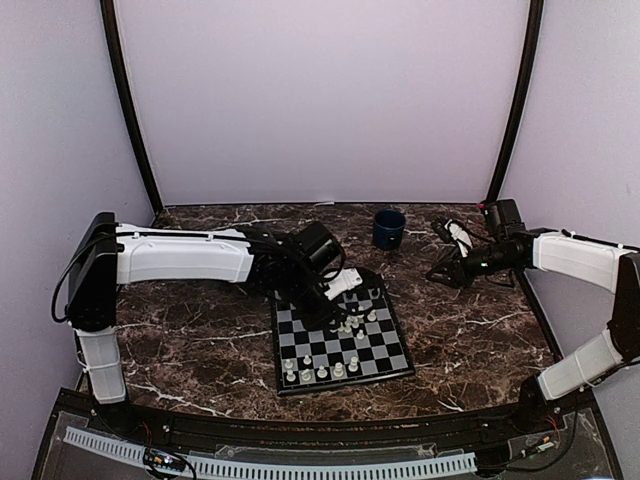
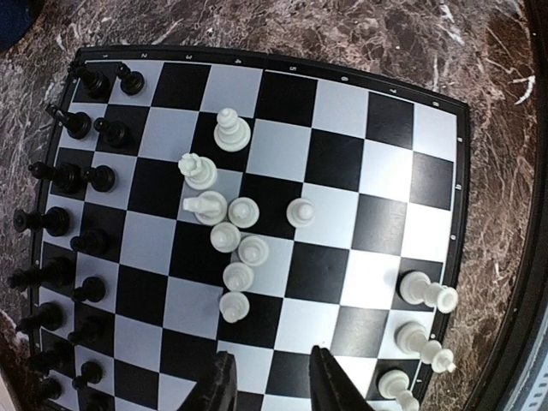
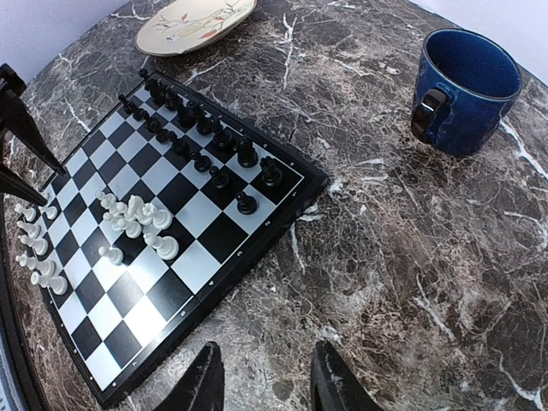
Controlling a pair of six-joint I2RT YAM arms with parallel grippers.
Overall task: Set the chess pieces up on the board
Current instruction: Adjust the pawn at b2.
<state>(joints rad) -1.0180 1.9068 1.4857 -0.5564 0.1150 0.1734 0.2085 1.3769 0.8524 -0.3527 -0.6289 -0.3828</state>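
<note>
Only the right wrist view shows plate [image 3: 195, 24] near board [image 3: 199, 267].

Tiny marks on the board [image 2: 257, 62] rim, some legible.

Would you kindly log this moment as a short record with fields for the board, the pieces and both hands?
board: flat on the marble table, between the arms
black pieces: two rows along one edge of the board
white pieces: loose cluster mid-board, a few along the opposite edge
left hand: open, empty, over the board
right hand: open, empty, over bare table beside the board
cup: blue, upright, off the board
plate: near a corner of the board
</note>
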